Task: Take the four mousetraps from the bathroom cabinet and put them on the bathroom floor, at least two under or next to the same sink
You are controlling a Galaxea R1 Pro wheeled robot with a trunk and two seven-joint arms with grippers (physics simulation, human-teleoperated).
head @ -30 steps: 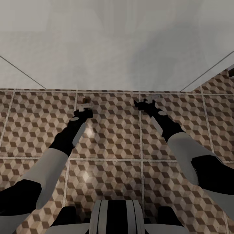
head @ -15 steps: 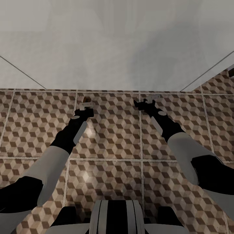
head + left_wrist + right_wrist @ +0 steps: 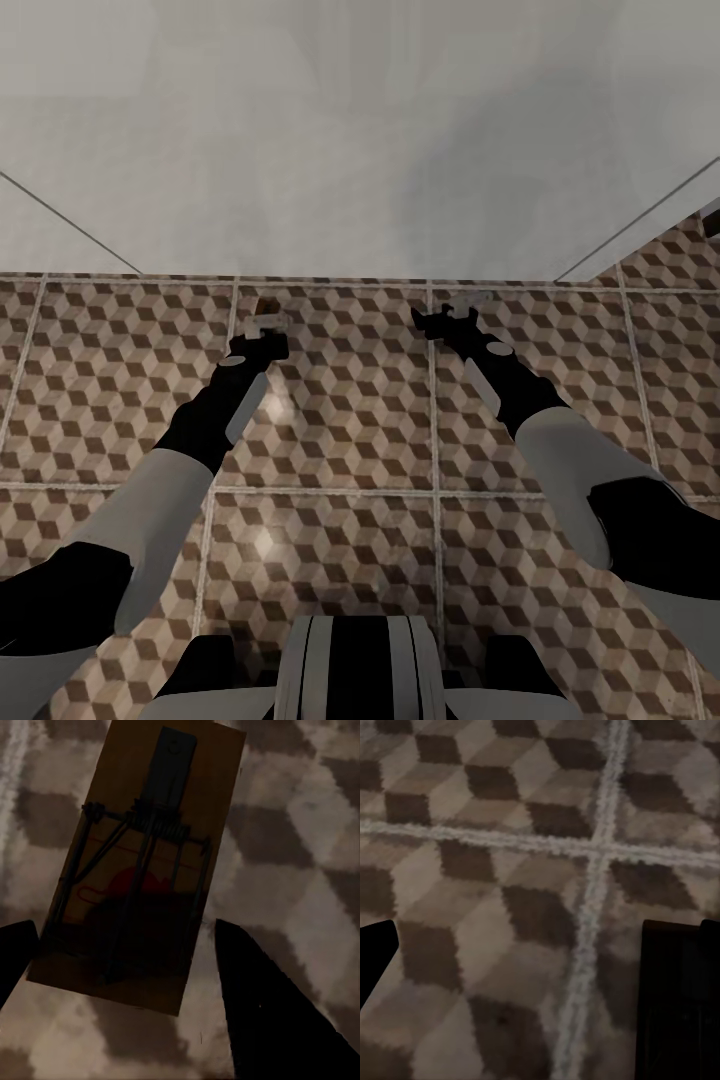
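Mousetrap (image 3: 142, 862) flat on cube-patterned bathroom floor (image 3: 340, 420), printed with a red mouse, between spread left fingers (image 3: 262, 1005); right fingers (image 3: 675, 997) likewise apart.

Soft, even light fills the head view with a pale glare patch on the bathroom floor (image 3: 262, 540) and hazy low contrast, while both wrist views are dim, coarse and blurred, the mousetrap (image 3: 142, 862) sitting in heavy shadow.

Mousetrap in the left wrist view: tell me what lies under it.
The mousetrap lies flat on the cube-patterned bathroom floor, whose tiles show all around it. The patch beneath the board is covered. The left gripper stands open around the near end, fingers apart.
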